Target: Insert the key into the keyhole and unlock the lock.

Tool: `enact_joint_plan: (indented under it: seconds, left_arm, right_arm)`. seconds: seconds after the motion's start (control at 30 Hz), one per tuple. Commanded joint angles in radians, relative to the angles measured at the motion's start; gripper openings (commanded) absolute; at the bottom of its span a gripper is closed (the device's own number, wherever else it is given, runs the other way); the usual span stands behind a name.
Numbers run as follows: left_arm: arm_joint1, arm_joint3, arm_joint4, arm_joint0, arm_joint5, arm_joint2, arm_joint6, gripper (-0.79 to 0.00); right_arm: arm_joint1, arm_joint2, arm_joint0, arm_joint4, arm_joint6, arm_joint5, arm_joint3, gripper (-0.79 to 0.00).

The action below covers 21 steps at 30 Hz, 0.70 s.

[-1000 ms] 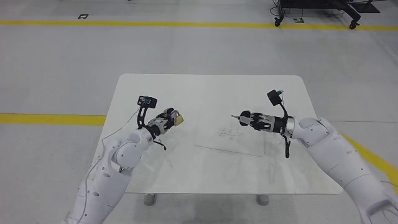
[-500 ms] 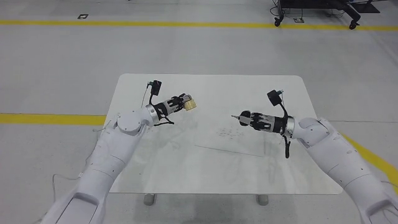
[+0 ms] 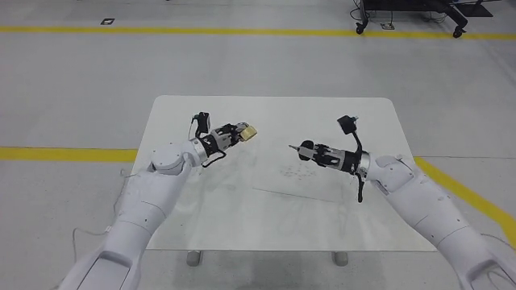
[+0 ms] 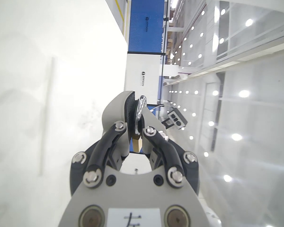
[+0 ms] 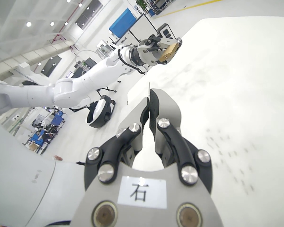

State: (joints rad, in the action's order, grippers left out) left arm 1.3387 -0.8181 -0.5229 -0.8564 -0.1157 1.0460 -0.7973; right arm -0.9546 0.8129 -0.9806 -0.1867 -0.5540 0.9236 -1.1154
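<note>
Top view: left fingers (image 3: 234, 132) clamp the brass lock (image 3: 248, 133), likely heavy and rigid, centre-left above the table (image 3: 322, 113), while right fingers (image 3: 306, 151) pinch the thin, probably slippery key (image 3: 293, 147) by its head, centre-right.

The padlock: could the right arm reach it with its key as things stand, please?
Probably yes: the left gripper holds the padlock out toward the right gripper and key, with only bare table between them.
</note>
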Motion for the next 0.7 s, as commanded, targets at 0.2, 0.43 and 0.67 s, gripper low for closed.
enact_joint_plan:
  seconds: [0.2,0.43,0.67]
  left_arm:
    - [0.078,0.210,-0.284,0.120,0.026,-0.039,-0.096,-0.785]
    - [0.098,0.296,-0.284,0.173,0.006,-0.057,-0.117,-0.785]
    - [0.098,0.296,-0.284,0.173,0.006,-0.057,-0.117,-0.785]
  right_arm:
    - [-0.073,-0.077,0.040,-0.143,0.081,0.031,0.054,-0.785]
    - [-0.121,-0.123,0.082,-0.182,0.061,0.011,0.089,-0.785]
    - [-0.121,-0.123,0.082,-0.182,0.061,0.011,0.089,-0.785]
